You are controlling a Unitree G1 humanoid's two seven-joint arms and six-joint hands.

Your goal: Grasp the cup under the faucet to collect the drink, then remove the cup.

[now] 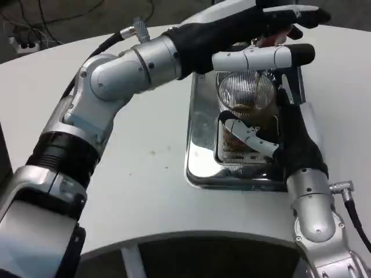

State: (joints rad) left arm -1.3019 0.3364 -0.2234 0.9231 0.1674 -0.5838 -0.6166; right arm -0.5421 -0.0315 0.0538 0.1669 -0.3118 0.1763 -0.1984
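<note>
The left hand (261, 35) reaches across above the cup (246, 98), blocking the way from the top, the right hand (272, 139) closes its right side, while the white table (151, 168) to the left lies free.

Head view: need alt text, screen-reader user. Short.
A clear cup with brown drink in it stands on a shiny metal tray, and the robot's right hand is open beside the cup. The left hand reaches across above the cup, on something partly hidden. All of this sits on a white table.
</note>
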